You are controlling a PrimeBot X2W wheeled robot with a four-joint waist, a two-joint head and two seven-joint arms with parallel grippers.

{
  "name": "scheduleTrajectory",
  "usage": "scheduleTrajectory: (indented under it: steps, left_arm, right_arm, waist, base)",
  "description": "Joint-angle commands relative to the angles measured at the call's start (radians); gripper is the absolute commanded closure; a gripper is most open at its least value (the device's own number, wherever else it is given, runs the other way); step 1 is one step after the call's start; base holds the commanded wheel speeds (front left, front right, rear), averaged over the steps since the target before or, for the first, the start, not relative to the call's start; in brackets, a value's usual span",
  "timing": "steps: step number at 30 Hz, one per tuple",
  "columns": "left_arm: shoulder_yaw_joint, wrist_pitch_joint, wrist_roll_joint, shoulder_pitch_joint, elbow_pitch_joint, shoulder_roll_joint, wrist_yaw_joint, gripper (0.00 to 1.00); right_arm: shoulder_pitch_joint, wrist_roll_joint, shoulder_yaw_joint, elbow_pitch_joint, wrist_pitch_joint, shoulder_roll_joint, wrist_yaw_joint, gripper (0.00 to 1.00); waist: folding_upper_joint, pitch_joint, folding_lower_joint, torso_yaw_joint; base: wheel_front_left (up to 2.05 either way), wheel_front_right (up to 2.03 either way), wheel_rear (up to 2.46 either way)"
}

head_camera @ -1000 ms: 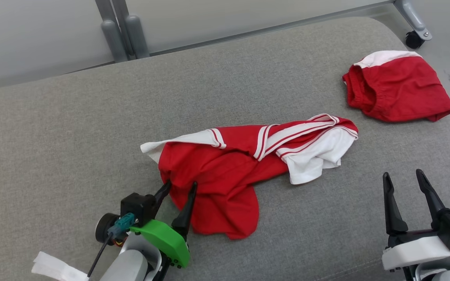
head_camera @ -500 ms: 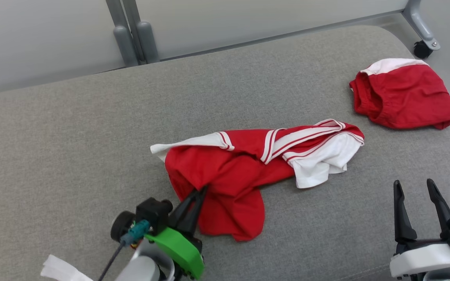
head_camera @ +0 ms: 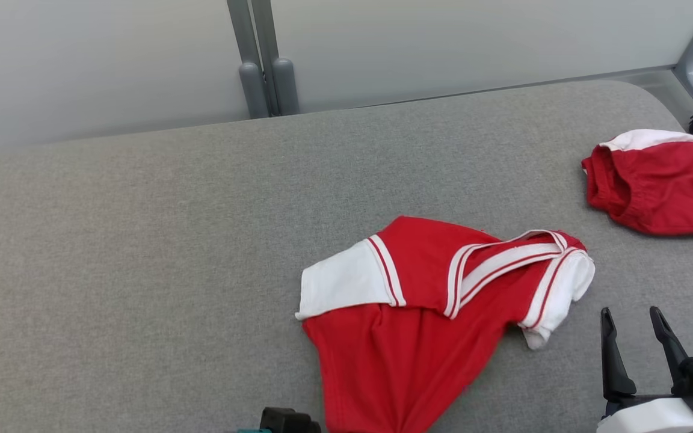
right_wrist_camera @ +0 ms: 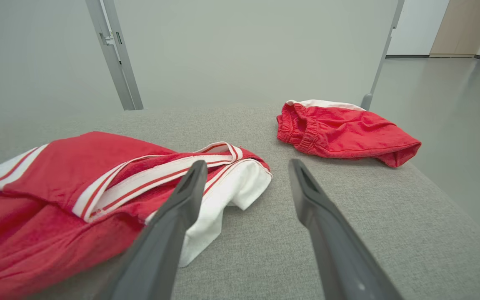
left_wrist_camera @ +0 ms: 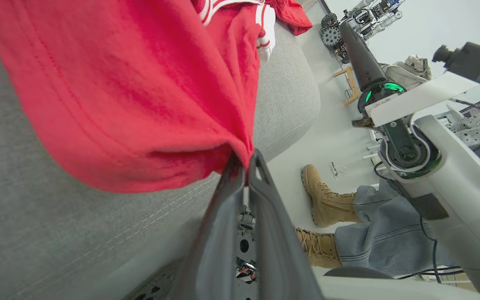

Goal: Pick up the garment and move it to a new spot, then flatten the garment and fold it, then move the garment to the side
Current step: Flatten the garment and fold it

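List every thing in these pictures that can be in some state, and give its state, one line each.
red and white shirt, rumpled, not folded, lower red edge pinched and drawn taut.
red shorts, bunched, lying loose on the grey cushion, apart from the shirt.
left gripper, fingers shut on the shirt's red edge.
right gripper, fingers open, holding nothing, near the shirt's white sleeve.

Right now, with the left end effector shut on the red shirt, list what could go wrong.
1. The left end effector pinches just a small bunch of the red shirt at its tips; lifting may pull it free.
2. The shirt's white sleeve lies close ahead of the open right end effector and could snag on it.
3. A person's boots stand near the robot; a wide swing might come close.
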Motion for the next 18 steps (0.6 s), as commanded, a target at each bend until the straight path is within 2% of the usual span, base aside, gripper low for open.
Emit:
scheduleTrajectory:
  steps: [1,2,3,4,5,10,14,18]
  left_arm:
    - [-0.025,0.025,-0.028,0.053,0.016,0.013,-0.004,1.0]
    - [-0.028,0.038,-0.04,0.062,0.027,0.014,0.0,1.0]
    - [-0.026,0.044,-0.046,0.067,0.043,0.015,0.009,0.9]
    - [-0.023,0.043,-0.039,0.065,0.056,0.017,0.017,0.58]
    - [-0.022,0.042,-0.032,0.062,0.074,0.017,0.026,0.0]
    - [-0.01,0.027,-0.027,0.059,0.128,0.004,0.057,0.0]
    - [0.017,-0.001,0.002,0.065,0.118,0.032,0.091,0.0]
    - [0.053,-0.021,0.008,0.075,0.06,0.071,0.123,0.0]
  right_arm:
    - [0.004,0.001,0.003,0.005,-0.002,0.0,-0.001,0.0]
    - [0.003,0.0,0.005,0.008,-0.002,0.0,-0.001,0.0]
    - [0.001,-0.002,0.005,0.01,-0.002,-0.001,-0.001,0.0]
    - [-0.001,-0.004,0.007,0.011,-0.002,-0.001,-0.001,0.0]
    - [-0.004,-0.006,0.008,0.014,-0.002,-0.001,-0.001,0.0]
    - [-0.01,-0.012,0.02,0.018,-0.002,-0.012,-0.001,0.0]
    - [-0.03,-0.027,0.045,-0.01,-0.002,-0.03,-0.001,0.0]
    - [-0.072,-0.039,0.125,-0.04,-0.002,-0.069,-0.001,0.0]
  waist:
    - [0.0,-0.013,0.0,0.017]
    - [0.0,-0.015,0.0,0.019]
    - [0.0,-0.016,0.0,0.021]
    - [0.0,-0.015,0.0,0.022]
    - [0.0,-0.014,0.0,0.023]
    - [0.0,-0.01,0.0,0.02]
    - [0.0,0.002,0.0,0.011]
    - [0.0,0.011,0.0,0.013]
  base:
    - [0.0,0.0,0.0]
    - [0.0,0.0,0.0]
    - [0.0,0.0,0.0]
    - [0.0,0.0,0.0]
    - [0.0,0.0,0.0]
    - [0.0,0.0,0.0]
    - [0.0,0.0,0.0]
    - [0.0,0.0,0.0]
